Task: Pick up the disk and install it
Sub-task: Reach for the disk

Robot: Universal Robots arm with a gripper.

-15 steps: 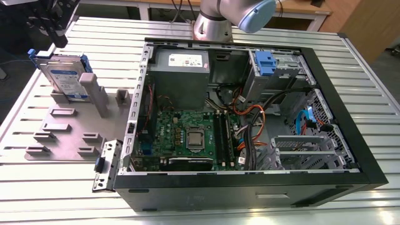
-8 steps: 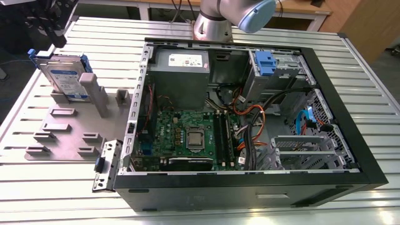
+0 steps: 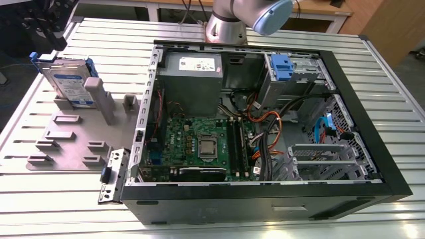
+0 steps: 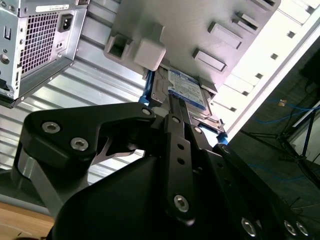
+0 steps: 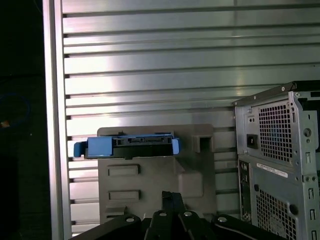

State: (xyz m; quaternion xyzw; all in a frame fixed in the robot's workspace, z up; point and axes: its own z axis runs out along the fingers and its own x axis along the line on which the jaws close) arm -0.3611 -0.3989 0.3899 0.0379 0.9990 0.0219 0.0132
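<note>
Slatted metal desk (image 3: pixel 199 30), dark floor beyond its edge; toward the desk's far corner on the exterior view's left, a grey fixture plate (image 3: pixel 66 144); at that plate's far edge, the disk (image 3: pixel 68 82), standing on its edge in a slot, label showing, untouched. Over it and well apart, jaws drawn close together, gripping nothing. For a clean pick, most likely: open wider than the thin blue-framed top edge; square up across that edge, centred between the carrier's ends; descend straight; close firmly; lift straight up, clear of the slot's posts. Counted: one disk; one fixture plate; one open computer case (image 3: pixel 371 149) on the desk's middle; one blue latch piece (image 3: pixel 281 67) in its drive bay.
</note>
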